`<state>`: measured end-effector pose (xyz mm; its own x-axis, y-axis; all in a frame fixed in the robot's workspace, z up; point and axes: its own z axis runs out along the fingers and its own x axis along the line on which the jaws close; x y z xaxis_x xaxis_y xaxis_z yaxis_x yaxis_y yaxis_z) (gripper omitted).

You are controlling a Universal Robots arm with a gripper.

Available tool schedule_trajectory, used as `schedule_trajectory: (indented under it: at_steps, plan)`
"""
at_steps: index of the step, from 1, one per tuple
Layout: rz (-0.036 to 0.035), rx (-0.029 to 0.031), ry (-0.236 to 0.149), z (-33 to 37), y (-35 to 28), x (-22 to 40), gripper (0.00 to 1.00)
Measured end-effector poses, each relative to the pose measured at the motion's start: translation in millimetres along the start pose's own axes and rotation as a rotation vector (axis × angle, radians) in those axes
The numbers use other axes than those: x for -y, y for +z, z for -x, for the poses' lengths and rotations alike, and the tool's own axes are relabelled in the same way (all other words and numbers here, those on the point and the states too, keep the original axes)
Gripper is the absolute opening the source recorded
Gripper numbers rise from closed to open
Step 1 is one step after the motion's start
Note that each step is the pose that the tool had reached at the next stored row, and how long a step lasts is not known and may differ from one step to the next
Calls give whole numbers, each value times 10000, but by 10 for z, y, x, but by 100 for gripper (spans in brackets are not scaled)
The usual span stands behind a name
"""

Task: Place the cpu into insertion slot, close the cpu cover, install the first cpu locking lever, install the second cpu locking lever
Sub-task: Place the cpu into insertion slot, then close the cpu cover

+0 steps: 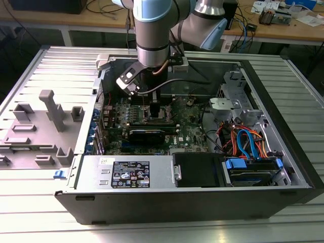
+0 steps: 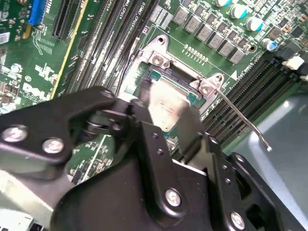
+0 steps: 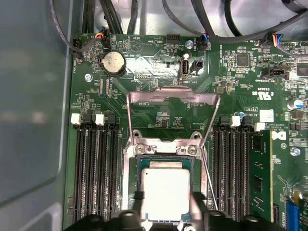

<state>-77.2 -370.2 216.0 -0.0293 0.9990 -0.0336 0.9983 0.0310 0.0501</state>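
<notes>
cpu (image 3: 166, 192): dull silver-grey top, green rim. cpu cover (image 3: 173, 96): plain silver-grey. motherboard (image 3: 159, 115): green, fine white print. memory slots (image 3: 96, 168): black with white clips. coin cell (image 3: 112, 61): silver. hand (image 2: 166, 110): matte black, silver screws. arm (image 1: 152, 30): grey, light-blue caps. cables (image 1: 248, 144): blue and orange. case (image 1: 202, 207): black. desk (image 1: 283, 223): silver, ribbed in parallel lines.
</notes>
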Motion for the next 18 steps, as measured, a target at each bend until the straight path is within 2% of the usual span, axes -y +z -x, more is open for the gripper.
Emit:
schedule_trajectory:
  at_steps: [2, 3, 6, 7, 8, 11, 18]
  plan:
    - [-60, 1, -2, 1, -14, -29, 35]
    - [-70, 9, -2, 1, -14, -39, 35]
    - [-75, 12, -4, -2, -13, -62, 17]
    - [-75, 12, -25, -2, -13, -65, 17]
    - [-74, 9, -96, -2, -13, -70, 11]
    - [-68, 0, -277, -2, -12, -80, 11]
    - [-67, 0, -294, -2, -12, -81, 11]
